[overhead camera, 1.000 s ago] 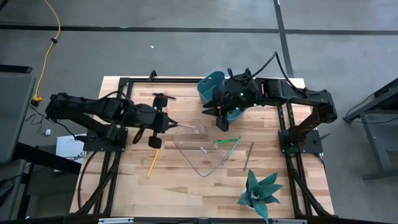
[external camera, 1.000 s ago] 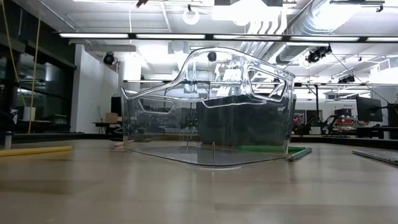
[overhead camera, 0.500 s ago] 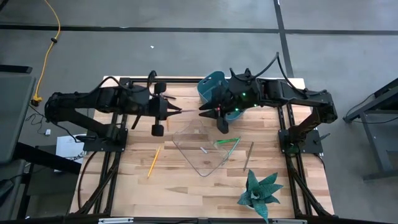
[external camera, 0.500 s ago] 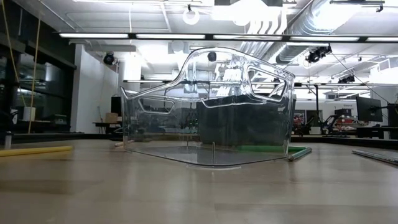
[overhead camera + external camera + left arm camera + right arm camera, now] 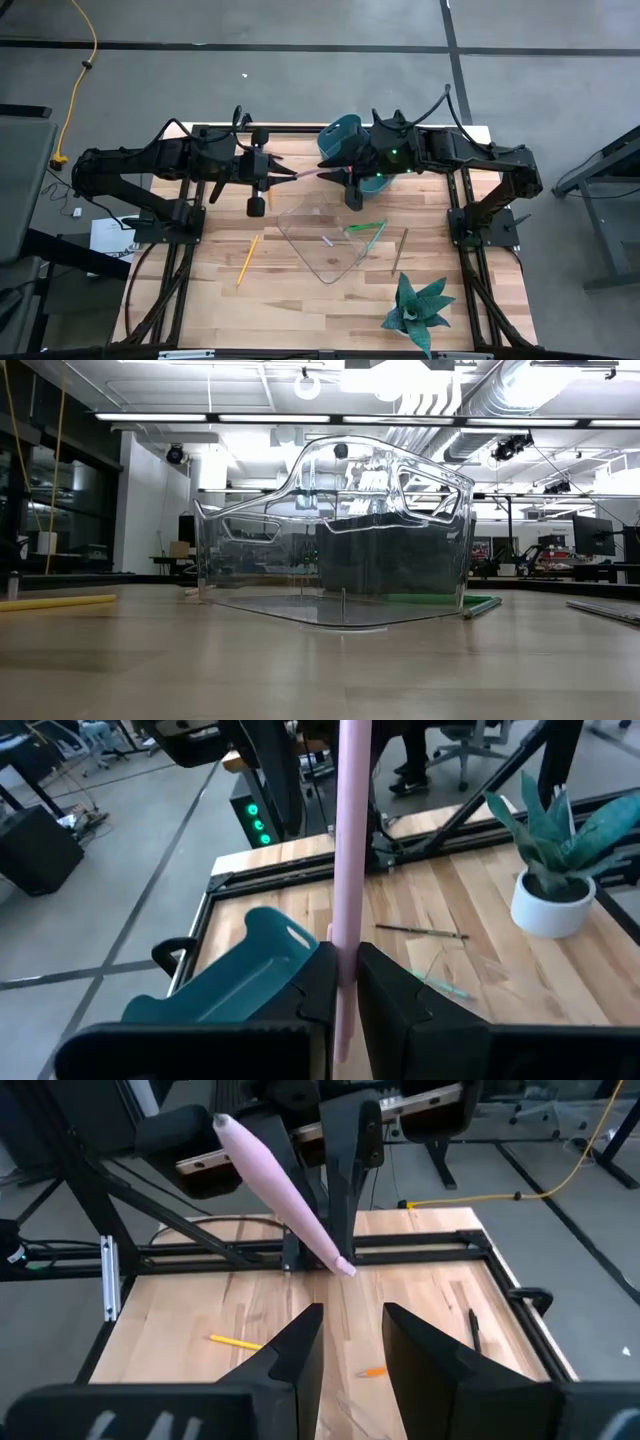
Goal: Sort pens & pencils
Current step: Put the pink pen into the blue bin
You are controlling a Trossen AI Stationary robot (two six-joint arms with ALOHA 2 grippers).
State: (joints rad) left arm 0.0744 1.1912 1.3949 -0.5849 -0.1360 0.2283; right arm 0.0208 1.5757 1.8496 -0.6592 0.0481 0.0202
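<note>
Pink and slim, a pen [image 5: 350,870] is pinched near one end by the left gripper [image 5: 345,982], held tilted in the air above the wooden counter [image 5: 290,300] with its free end slanting up toward the right gripper [image 5: 345,1345], whose fingers stand spread below that tip, which reaches past their ends, beside a teal bin [image 5: 338,136]. It looks light, stiff and smooth, so it could pivot or slip in a pinch; a hold across the free half of the barrel, square to its length, seems safest.
</note>
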